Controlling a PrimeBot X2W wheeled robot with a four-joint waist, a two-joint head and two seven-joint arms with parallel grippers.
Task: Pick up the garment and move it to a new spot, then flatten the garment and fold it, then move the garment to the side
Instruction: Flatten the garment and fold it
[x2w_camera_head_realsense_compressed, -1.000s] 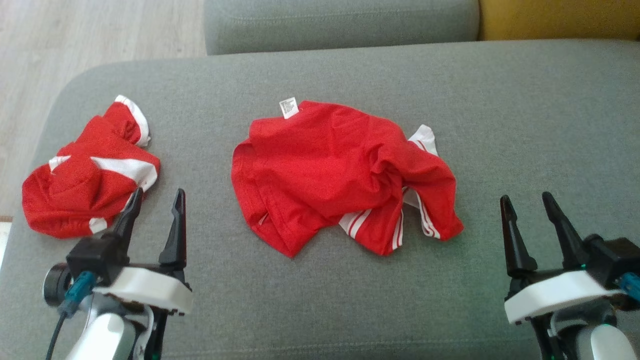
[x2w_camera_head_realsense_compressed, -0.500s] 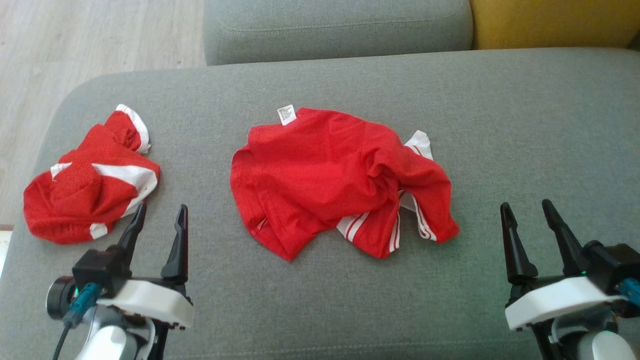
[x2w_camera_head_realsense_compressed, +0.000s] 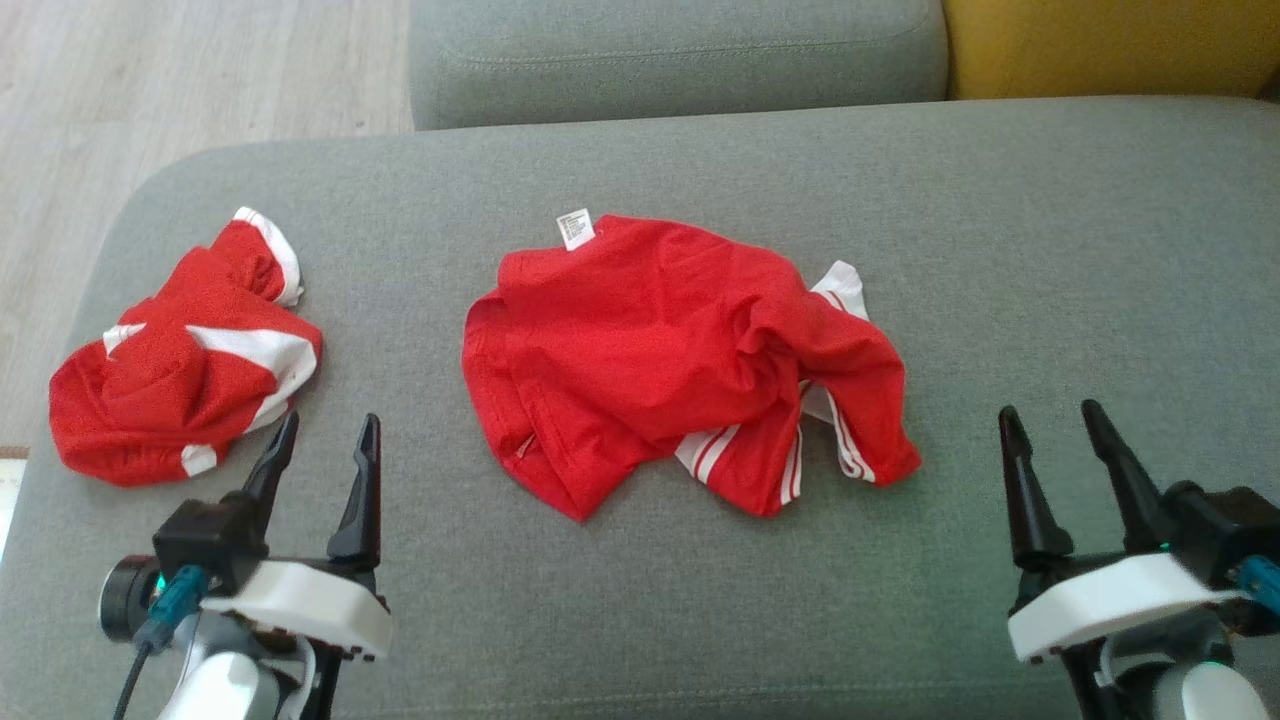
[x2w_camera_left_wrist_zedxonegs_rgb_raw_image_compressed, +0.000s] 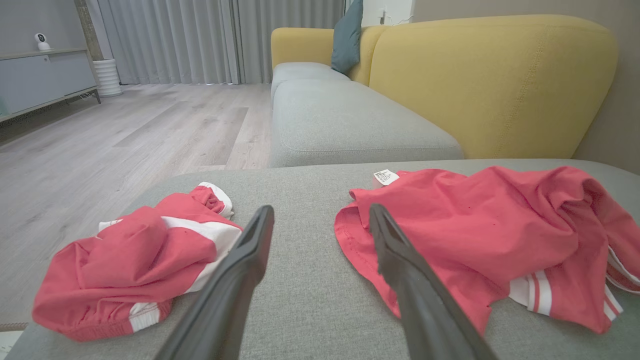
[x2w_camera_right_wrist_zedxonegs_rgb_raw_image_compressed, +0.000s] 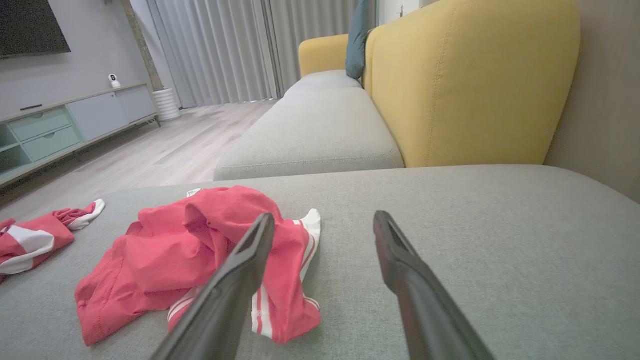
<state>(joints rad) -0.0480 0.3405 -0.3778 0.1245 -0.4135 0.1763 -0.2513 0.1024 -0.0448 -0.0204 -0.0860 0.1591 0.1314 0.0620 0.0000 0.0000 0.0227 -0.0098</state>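
Observation:
A crumpled red garment (x2w_camera_head_realsense_compressed: 660, 350) with white stripes and a white label lies in the middle of the grey sofa cushion (x2w_camera_head_realsense_compressed: 1050, 250). My left gripper (x2w_camera_head_realsense_compressed: 331, 422) hovers open near the cushion's front left, its fingers apart with nothing between them. The left wrist view has the garment (x2w_camera_left_wrist_zedxonegs_rgb_raw_image_compressed: 475, 225) to the right of the left gripper (x2w_camera_left_wrist_zedxonegs_rgb_raw_image_compressed: 320, 210). My right gripper (x2w_camera_head_realsense_compressed: 1048, 410) is open at the front right, clear of the cloth. From the right wrist, the garment (x2w_camera_right_wrist_zedxonegs_rgb_raw_image_compressed: 200, 240) lies left of the right gripper (x2w_camera_right_wrist_zedxonegs_rgb_raw_image_compressed: 324, 216).
A second red and white garment (x2w_camera_head_realsense_compressed: 180, 370) lies bunched at the cushion's left end, just beyond my left fingers. Wood floor (x2w_camera_head_realsense_compressed: 150, 80) lies past the left edge. Another grey seat (x2w_camera_head_realsense_compressed: 680, 50) and a yellow backrest (x2w_camera_head_realsense_compressed: 1110, 40) stand behind.
The head view has tipped slightly, shifting the whole picture down. My left gripper has drawn back a little toward the front edge. Both garments lie as before.

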